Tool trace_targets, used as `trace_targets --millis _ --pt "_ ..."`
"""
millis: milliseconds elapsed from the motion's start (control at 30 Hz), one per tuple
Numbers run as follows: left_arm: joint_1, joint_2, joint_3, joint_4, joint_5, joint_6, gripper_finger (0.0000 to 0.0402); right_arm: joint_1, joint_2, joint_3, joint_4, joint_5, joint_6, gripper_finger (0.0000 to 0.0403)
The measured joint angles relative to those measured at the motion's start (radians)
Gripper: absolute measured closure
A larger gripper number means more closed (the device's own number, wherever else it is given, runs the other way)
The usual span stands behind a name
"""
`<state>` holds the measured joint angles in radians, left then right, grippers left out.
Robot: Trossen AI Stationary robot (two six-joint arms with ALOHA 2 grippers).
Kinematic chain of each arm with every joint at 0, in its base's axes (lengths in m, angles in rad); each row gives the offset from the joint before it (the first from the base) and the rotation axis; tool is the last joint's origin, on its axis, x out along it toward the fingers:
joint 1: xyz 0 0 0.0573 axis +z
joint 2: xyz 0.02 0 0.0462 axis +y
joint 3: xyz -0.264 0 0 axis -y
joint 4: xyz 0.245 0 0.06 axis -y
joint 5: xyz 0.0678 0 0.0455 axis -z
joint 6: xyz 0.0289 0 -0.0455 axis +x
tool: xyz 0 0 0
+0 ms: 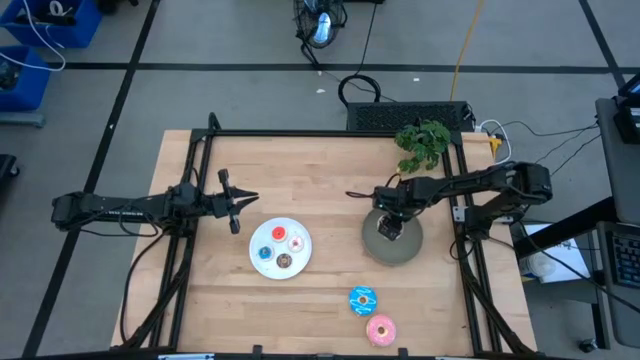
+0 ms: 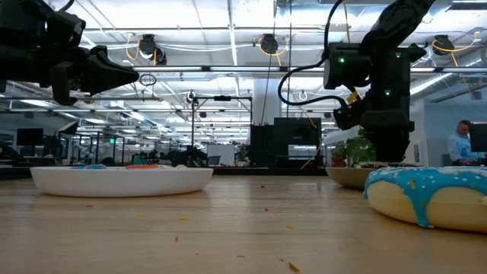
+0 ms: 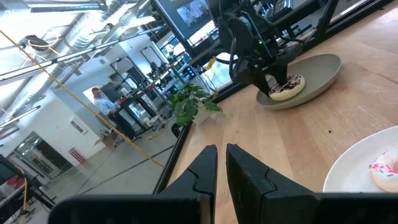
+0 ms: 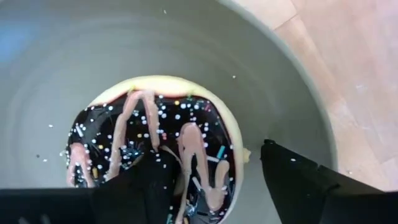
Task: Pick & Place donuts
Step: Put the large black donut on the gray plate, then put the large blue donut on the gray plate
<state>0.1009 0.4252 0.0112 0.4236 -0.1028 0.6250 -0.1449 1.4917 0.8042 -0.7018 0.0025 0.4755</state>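
Brown sprinkled donut (image 4: 155, 146) lies in grey plate (image 1: 405, 245). Right pincer (image 4: 205, 180) spread, fingers astride one side of donut. Left pincer (image 3: 221, 168) slightly open, above table (image 1: 320, 170), beside white plate (image 1: 262, 262).

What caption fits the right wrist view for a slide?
Right hand, fingers open, straddles one side of the brown-glazed sprinkled toy ring donut lying in the grey round plate.

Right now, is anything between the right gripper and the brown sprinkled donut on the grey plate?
Nothing visible: the right gripper hangs directly over the brown sprinkled donut in the grey round plate, fingers open, one over the donut's middle, the other beside it.
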Motion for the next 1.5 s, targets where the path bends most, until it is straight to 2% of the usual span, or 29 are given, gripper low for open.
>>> trace_targets --millis 167,567,1033,1367,1500 --pt "0.0 0.0 0.0 0.0 0.0 0.0 0.036 0.0 -0.03 0.004 -0.012 0.0 -0.001 0.0179" --pt "0.0 0.0 0.0 0.0 0.0 0.0 0.036 -0.008 -0.046 0.004 -0.107 0.028 0.001 0.0191" --pt "0.0 0.0 0.0 0.0 0.0 0.0 0.036 -0.019 -0.047 0.117 -0.221 0.079 -0.03 0.0147" --pt "0.0 0.0 0.0 0.0 0.0 0.0 0.036 -0.019 -0.047 0.161 -0.278 0.08 -0.046 0.0147" --pt "0.0 0.0 0.0 0.0 0.0 0.0 0.036 -0.019 -0.046 0.202 -0.334 0.08 -0.044 0.0169"
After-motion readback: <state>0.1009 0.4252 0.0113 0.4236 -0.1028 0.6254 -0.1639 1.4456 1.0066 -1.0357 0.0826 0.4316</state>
